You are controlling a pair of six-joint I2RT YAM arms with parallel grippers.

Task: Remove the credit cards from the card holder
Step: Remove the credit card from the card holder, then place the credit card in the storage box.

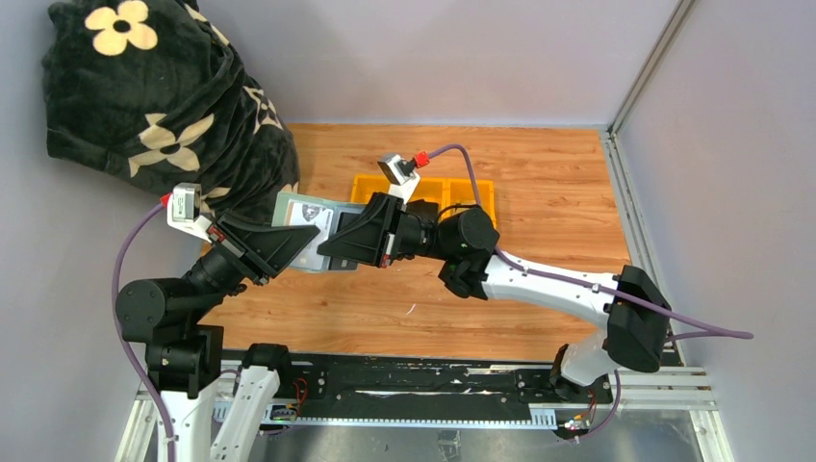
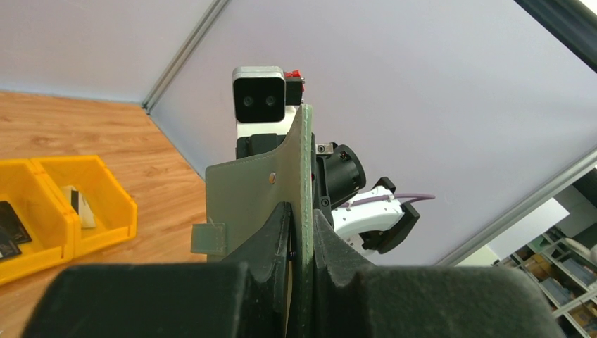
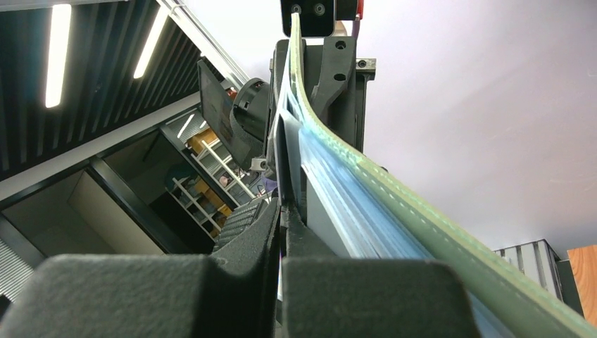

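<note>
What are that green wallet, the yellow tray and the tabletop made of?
The card holder: probably matte faux leather or coated fabric; stitched edge, small metal-looking snap. The yellow tray: moulded plastic, slightly glossy, with smooth uniform walls. The table: wood-grain planks, satin; real wood or laminate, can't tell.

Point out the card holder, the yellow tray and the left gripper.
card holder (image 2: 246,190): left wrist view, green outer face.
yellow tray (image 2: 116,211): left wrist view, right compartment's wall.
left gripper (image 2: 301,220): left wrist view, between fingertips.
</note>
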